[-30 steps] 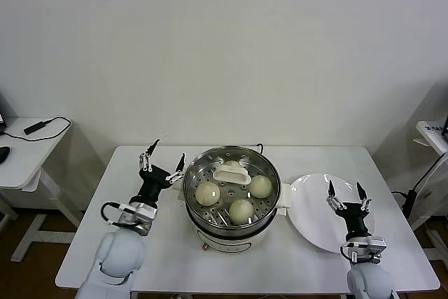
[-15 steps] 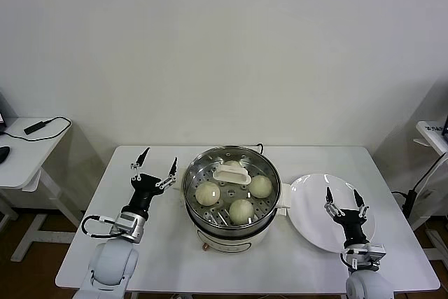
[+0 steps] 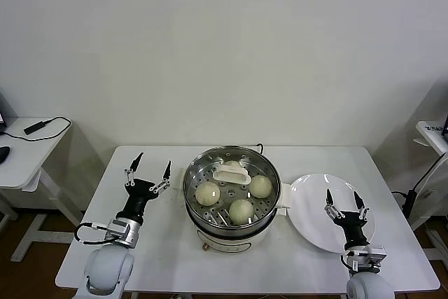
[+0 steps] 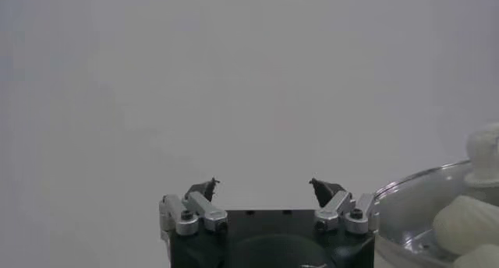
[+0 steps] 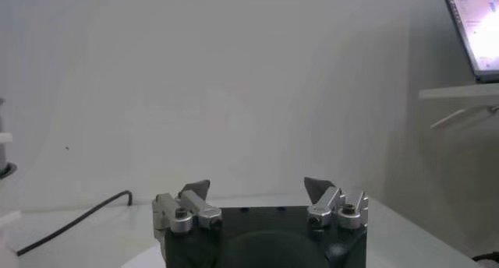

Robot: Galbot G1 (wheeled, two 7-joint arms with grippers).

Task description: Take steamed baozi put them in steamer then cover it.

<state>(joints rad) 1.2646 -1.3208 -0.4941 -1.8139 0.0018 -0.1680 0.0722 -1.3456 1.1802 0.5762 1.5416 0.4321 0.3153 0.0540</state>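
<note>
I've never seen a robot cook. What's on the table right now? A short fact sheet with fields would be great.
Pot: steamer, mid-table, glass lid on
Food: buns inside, three clear, a fourth partly hidden by the lid handle
Plate: white plate, bare, to the robot's right of the steamer
Left end effector: open, holds nothing, beside the steamer
Right end effector: open, holds nothing, above the plate

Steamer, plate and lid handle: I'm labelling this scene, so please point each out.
steamer [image 3: 191, 204], head view, steel outer wall.
plate [image 3: 308, 208], head view, bare white surface.
lid handle [image 3: 232, 174], head view, white grip's middle.
</note>
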